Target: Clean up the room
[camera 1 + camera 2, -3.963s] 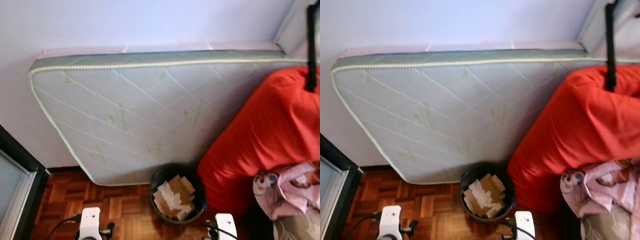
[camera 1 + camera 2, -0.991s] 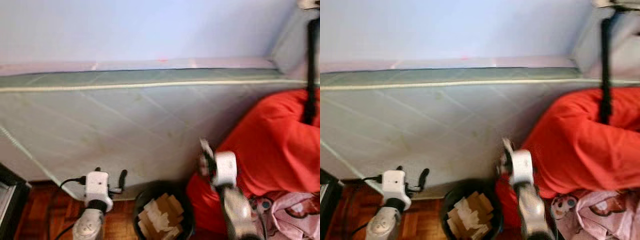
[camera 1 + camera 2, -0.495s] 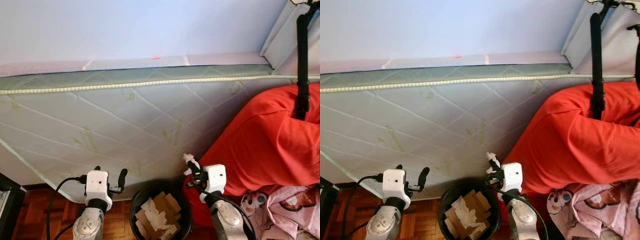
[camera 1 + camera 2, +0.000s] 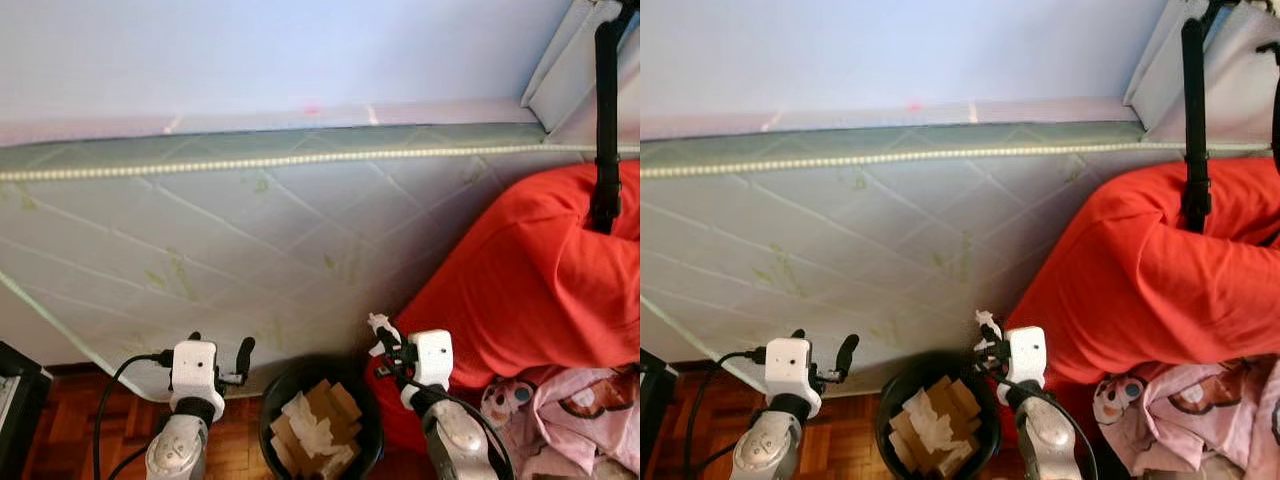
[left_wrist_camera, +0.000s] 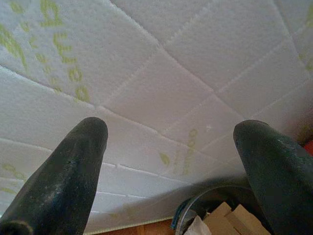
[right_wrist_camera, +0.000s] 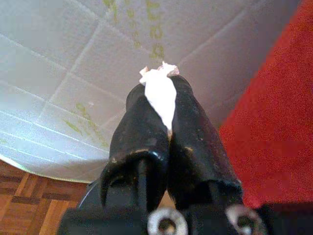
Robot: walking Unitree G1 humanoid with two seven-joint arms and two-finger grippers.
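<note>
The robot's right pincer [image 4: 381, 338] is clamped tight on a crumpled scrap of white tissue paper [image 6: 160, 92], which sticks out past its fingertips, and hangs at about two o'clock from the round black wastebasket [image 4: 370, 400] of cardboard pieces and paper on the brown parquet floor [image 4: 90, 420]. The drop turns on that offset: the basket's mouth lies down and toward eight o'clock from the held scrap, which seems to sit over the rim's right edge, not its middle, so a release looks to need a short carry leftward and down first. The left pincer [image 5: 171, 161] stands with its black fingers spread wide and nothing between them, at about ten o'clock from the basket, pointing at the pale quilted mattress [image 4: 200, 240] leaning on edge against the lilac wall [image 4: 250, 50]. It is near the basket too, but carries nothing. A large red cloth-covered bundle [image 4: 540, 280] crowds the basket's right side, with pink printed fabric [image 4: 580, 400] heaped below it.
</note>
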